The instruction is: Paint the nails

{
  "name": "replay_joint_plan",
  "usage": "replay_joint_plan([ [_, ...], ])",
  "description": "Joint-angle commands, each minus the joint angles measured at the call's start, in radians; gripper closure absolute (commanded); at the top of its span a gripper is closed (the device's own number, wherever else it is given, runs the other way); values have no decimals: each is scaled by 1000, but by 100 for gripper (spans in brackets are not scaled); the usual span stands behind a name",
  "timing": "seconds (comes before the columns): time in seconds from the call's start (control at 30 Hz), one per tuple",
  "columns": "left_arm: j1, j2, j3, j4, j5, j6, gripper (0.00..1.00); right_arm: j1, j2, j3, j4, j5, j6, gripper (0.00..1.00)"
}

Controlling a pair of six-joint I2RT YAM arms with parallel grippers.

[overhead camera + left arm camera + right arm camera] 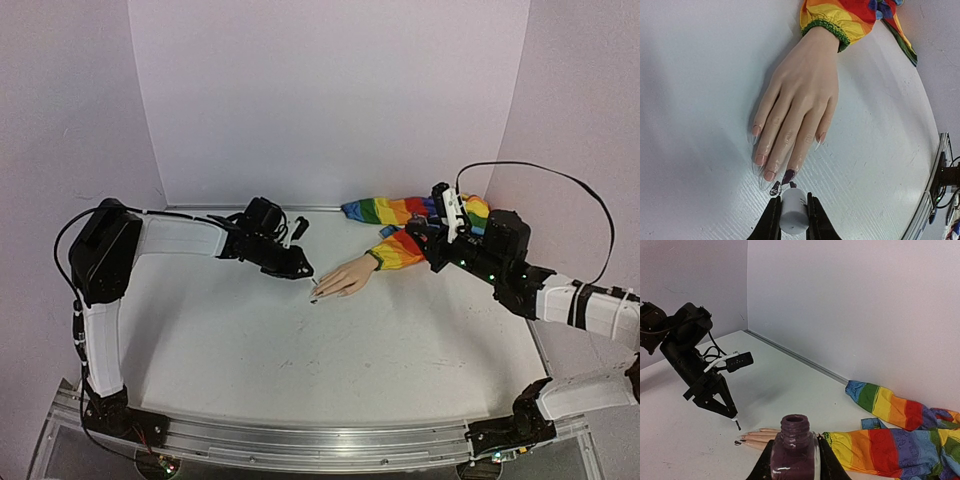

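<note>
The pale mannequin hand (800,100) lies palm down on the white table, fingers toward my left gripper. Of its long clear nails, the one on the index finger (788,176) is dark purple; the others (756,131) are bare. My left gripper (791,200) is shut on the white brush cap (793,212), and the brush tip hangs just off the painted nail. My right gripper (794,462) is shut on the open purple polish bottle (794,450), held above the sleeve cuff. From above, the left gripper (300,270) sits at the fingertips of the hand (345,277).
A dark polish smear (775,188) marks the table beside the fingertips. The rainbow sleeve (400,245) trails back right toward the wall, under the right gripper (420,235). White walls close in the back and sides. A metal rail (320,440) runs along the near edge.
</note>
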Motion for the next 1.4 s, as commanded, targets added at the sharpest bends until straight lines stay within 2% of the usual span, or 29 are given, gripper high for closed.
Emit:
replay_joint_plan([
  [0.0, -56, -59, -31, 118, -120, 71, 100, -5, -47, 8, 79, -10, -1, 100],
  [0.4, -83, -82, -71, 135, -192, 88, 100, -6, -47, 5, 76, -22, -2, 100],
  [0.67, -83, -28, -8, 134, -168, 82, 100, -5, -45, 5, 76, -20, -3, 100],
  [1.37, -88, -3, 4, 91, -138, 49, 100, -6, -47, 6, 76, -23, -4, 100],
])
